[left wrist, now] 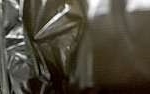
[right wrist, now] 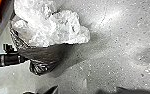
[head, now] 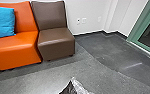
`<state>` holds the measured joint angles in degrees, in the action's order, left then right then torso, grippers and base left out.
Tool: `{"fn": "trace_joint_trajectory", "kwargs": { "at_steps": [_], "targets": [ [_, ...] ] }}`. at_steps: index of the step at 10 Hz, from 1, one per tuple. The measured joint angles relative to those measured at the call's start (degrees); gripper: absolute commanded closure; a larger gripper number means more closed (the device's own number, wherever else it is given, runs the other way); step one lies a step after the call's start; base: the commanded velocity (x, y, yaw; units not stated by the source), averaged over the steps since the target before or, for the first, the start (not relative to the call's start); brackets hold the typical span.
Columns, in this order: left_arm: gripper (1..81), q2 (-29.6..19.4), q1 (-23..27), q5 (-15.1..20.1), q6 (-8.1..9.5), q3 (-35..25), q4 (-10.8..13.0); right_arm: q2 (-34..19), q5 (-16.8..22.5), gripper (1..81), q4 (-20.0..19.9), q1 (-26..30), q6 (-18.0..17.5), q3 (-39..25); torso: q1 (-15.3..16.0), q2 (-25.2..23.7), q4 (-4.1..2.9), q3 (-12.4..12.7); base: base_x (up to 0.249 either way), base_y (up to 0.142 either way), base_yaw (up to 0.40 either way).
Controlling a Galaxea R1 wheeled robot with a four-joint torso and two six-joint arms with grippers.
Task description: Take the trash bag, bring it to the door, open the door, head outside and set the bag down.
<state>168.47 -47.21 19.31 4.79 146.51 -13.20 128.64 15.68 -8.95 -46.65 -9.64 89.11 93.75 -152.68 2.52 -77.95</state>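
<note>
While one brown chair [head: 56, 38] stands beyond one trash bag [right wrist: 44, 56], I cannot tell the fingers' state

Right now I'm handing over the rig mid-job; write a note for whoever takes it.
Left gripper: at the trash bag; open or shut unclear.
Right gripper: state unclear.
Bag: low in front of the robot, whitish plastic on top.
Done: bag reached; lift unconfirmed.
Left: carry it to the door, open, go outside, put it down. Green-framed glass ahead right, possibly the door.
</note>
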Motion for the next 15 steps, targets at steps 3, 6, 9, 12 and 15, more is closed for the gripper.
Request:
{"fn": "trace_joint_trajectory", "kwargs": {
  "at_steps": [3,6,9,12,15],
  "targets": [
    [81.1,-0.1,-0.1,-0.1,0.0,0.0,0.0,0.0,0.0,1.0,0.0,0.0,0.0,0.0,0.0,0.0,0.0,0.0,0.0,0.0,0.0],
    [81.1,-0.1,-0.5,-0.9,0.0,0.0,0.1,0.0,0.0,1.0,0.0,-0.3,0.0,0.0,-0.9,1.5,0.0,0.0,0.0,0.0,0.0],
    [81.1,-1.0,-1.5,0.2,-0.02,0.4,0.7,0.0,-0.2,1.0,0.0,-0.5,0.0,0.0,-4.3,7.1,0.0,0.3,0.0,0.0,0.0],
    [81.1,-1.5,-1.9,0.6,-0.02,0.0,0.7,0.3,-0.1,1.0,0.0,-1.7,0.0,0.2,-7.7,12.4,0.0,5.2,0.0,0.0,0.0],
    [81.1,-4.4,-1.9,0.6,0.05,-4.9,0.3,0.9,-0.2,1.0,0.0,-2.6,0.0,1.1,-11.7,18.5,0.0,11.4,0.0,0.0,0.0]
  ]
}}
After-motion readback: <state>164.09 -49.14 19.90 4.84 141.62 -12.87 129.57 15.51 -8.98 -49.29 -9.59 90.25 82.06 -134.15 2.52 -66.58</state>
